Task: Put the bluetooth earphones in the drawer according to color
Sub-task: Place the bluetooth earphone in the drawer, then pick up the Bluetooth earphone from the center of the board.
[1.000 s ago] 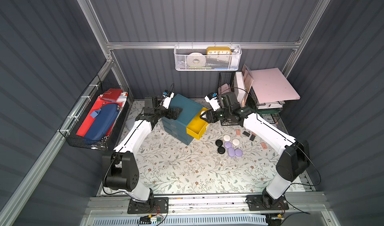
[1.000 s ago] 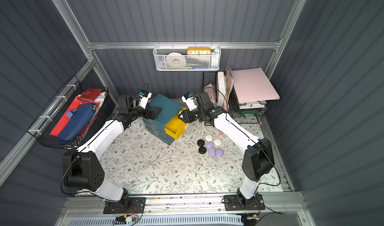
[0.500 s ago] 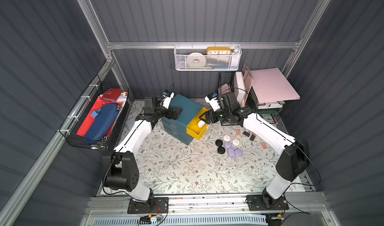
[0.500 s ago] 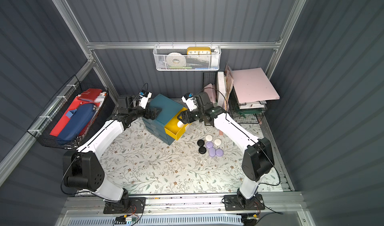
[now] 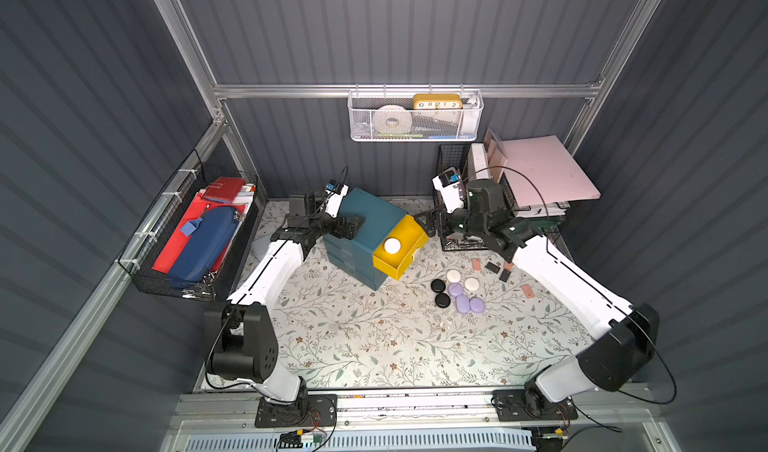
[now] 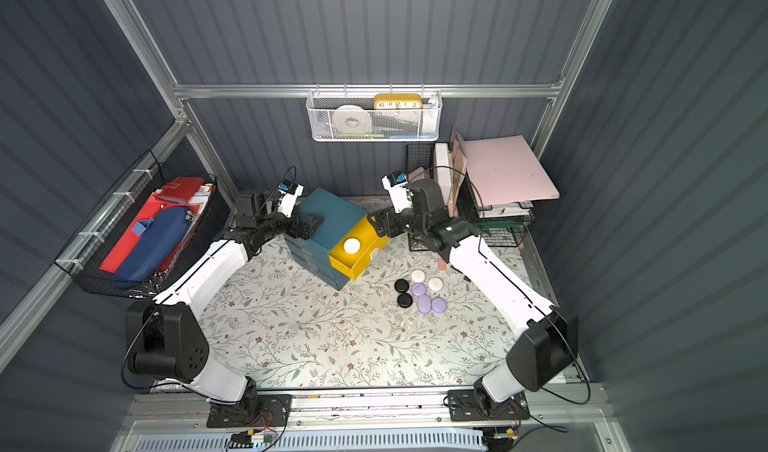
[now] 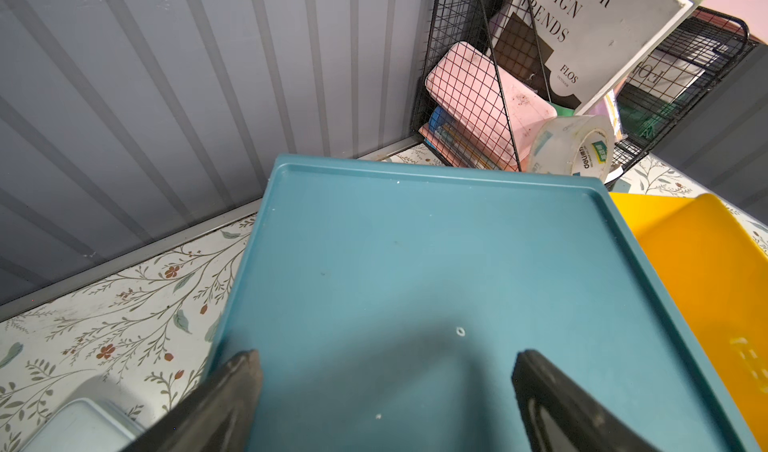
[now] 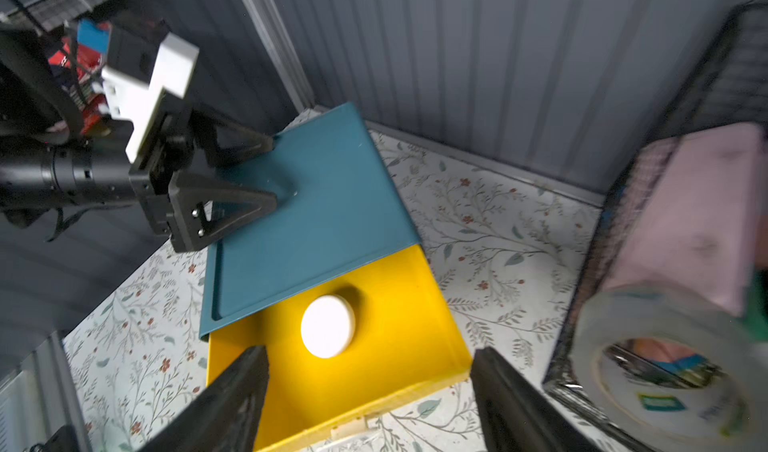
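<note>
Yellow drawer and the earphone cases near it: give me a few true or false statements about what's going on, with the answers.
1. A white pebble-shaped earphone case lies in the pulled-out yellow plastic drawer. True.
2. The round black cases on the floral tabletop number three. False: there are two.
3. The right gripper has its jaws shut on a case. False: its jaws are open and empty, above the drawer.
4. The left gripper is over the top of the teal plastic cabinet, jaws open. True.
5. The lavender oval cases are in a teal drawer. False: three lie on the tabletop.
</note>
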